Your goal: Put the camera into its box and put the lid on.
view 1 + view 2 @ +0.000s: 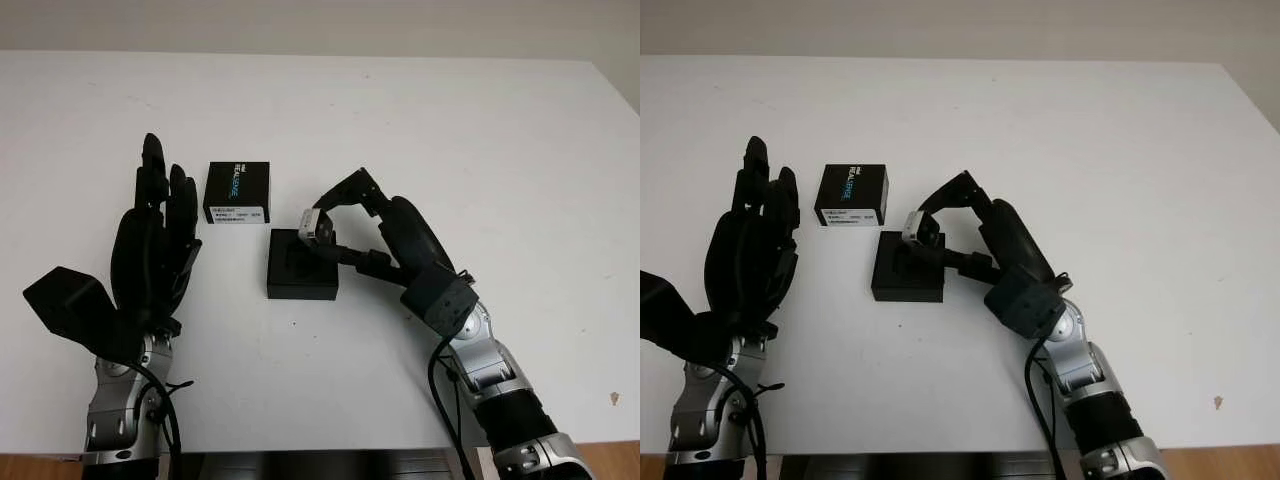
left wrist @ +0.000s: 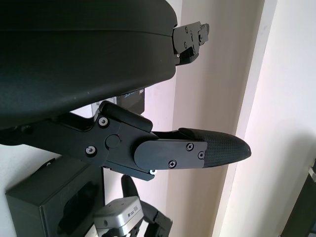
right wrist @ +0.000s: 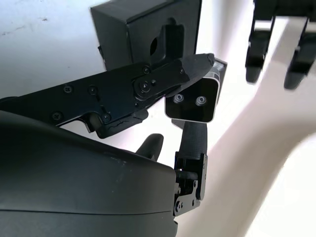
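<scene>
A small silver camera (image 1: 315, 224) is pinched in the fingers of my right hand (image 1: 335, 222), held just above the right part of the open black box (image 1: 300, 270). The box sits mid-table with a shaped recess in its foam. In the right wrist view the camera (image 3: 193, 99) shows two small lenses, with the box (image 3: 143, 29) beyond it. The black lid (image 1: 237, 192), with a white label, lies flat just behind and left of the box. My left hand (image 1: 160, 225) is raised open at the left of the box, holding nothing.
The white table (image 1: 480, 150) stretches wide around the box; its far edge meets a pale wall. A dark ledge (image 1: 300, 465) runs along the near edge between my arms.
</scene>
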